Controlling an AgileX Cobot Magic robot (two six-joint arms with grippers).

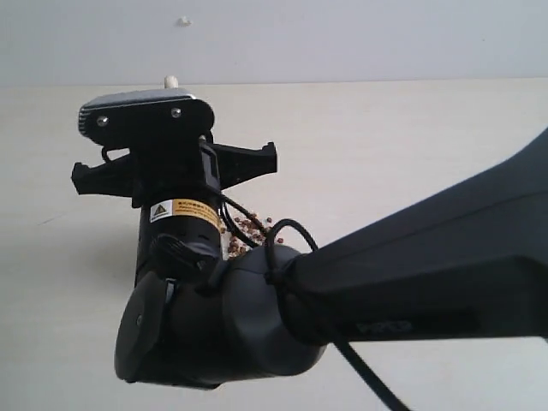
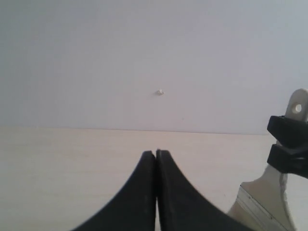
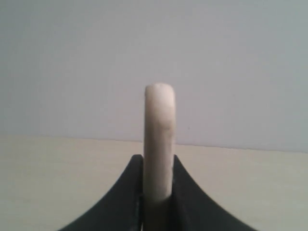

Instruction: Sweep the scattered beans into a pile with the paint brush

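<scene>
My right gripper [image 3: 158, 159] is shut on the pale wooden handle of the paint brush [image 3: 159, 125], which stands up between its jaws. From the left wrist view the paint brush [image 2: 297, 108] shows its handle hole, with the silver ferrule [image 2: 257, 204] below and the right fingers [image 2: 288, 144] clamped across the handle. My left gripper [image 2: 156, 154] is shut with nothing in it, just beside the brush. In the exterior view the handle tip [image 1: 170, 83] pokes above the right wrist [image 1: 175, 163]. A clump of reddish-brown beans [image 1: 249, 229] shows behind the arm, mostly hidden.
The pale wooden table [image 1: 411, 145] runs back to a grey wall with a small white mark [image 1: 184, 20]. The right arm's dark body [image 1: 411, 282] fills the lower right of the exterior view and hides the table beneath it.
</scene>
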